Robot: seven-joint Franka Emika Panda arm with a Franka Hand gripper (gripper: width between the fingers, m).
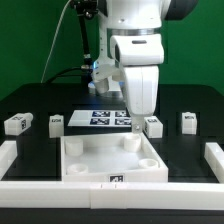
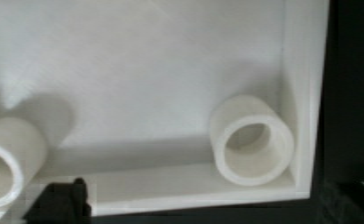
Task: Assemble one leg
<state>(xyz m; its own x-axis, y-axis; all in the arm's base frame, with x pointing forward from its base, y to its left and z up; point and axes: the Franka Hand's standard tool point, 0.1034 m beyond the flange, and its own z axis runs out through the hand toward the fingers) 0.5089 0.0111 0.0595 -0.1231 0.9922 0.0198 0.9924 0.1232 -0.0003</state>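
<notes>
Right of tray (image 1: 85,172): leg (image 1: 152,126) I'd take — light, stiff, slick plastic, I judge.
Hold: across its flat sides.
Gripper (image 1: 140,109): near it — open.

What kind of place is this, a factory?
Probably a robot lab test bench: a green backdrop, a black table holding a marker board, and small white legs with square tags beside one robot arm.

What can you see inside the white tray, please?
The tray holds only its own round sockets, hollow in the wrist view; nothing loose shows. Its near wall hides the floor just behind it.
</notes>
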